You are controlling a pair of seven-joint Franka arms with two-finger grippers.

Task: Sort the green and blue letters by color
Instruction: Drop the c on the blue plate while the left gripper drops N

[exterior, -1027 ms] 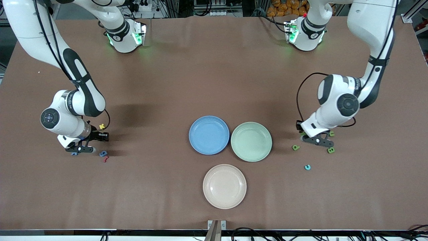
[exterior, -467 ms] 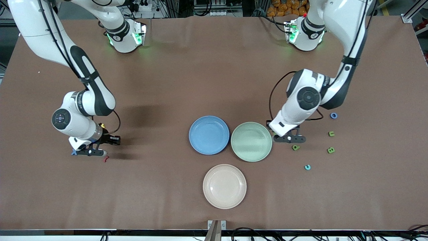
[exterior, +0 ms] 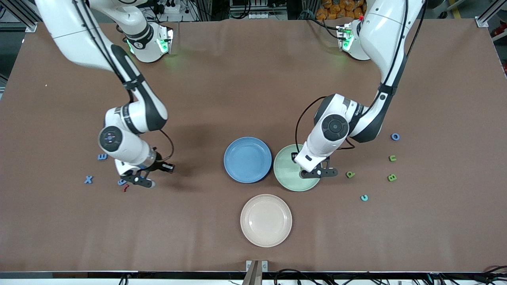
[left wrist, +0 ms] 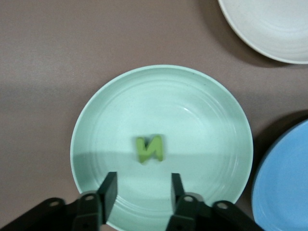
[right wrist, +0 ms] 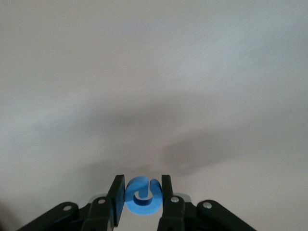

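The blue plate (exterior: 247, 159) serves as the reference; the right gripper (exterior: 138, 181) hangs above bare table well toward the right arm's end from it, jaws closed on a blue letter (right wrist: 141, 196) that sits squarely between the fingers; the coming carry therefore runs toward the plate, sideways along the table. The left gripper (exterior: 317, 173) is over the green plate (exterior: 295, 180), which lies just beside the blue plate on the left arm's side; its jaws stand parted and empty, with a green letter (left wrist: 150, 148) in the dish beneath them. Loose blue letters (exterior: 88, 179) lie toward the right arm's end; loose green letters (exterior: 392, 177) toward the left arm's end.
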